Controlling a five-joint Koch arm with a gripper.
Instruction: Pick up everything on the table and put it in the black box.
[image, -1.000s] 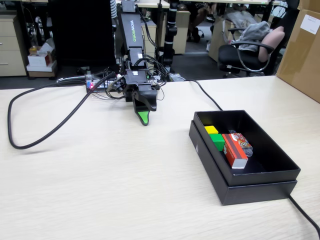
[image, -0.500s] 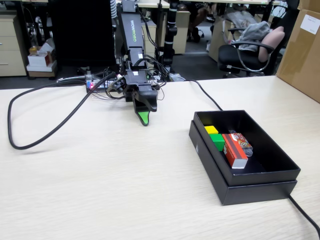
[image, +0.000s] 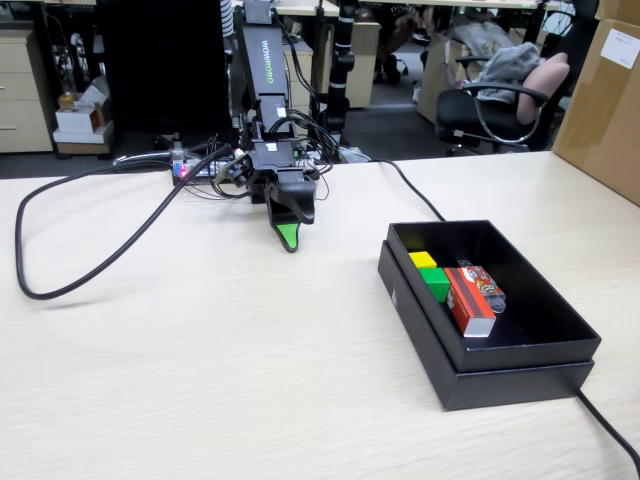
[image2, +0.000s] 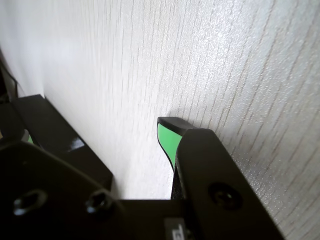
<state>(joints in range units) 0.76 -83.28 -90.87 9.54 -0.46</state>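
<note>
We see the green cube (image: 435, 283), the yellow cube (image: 422, 260) and the red box (image: 469, 301) all lying inside the black box (image: 560, 343), so we judge the task finished. The fingers (image: 288, 238) hang low over the bare counter (image: 200, 350), pressed together and holding nothing; we think only parking remains.
</note>
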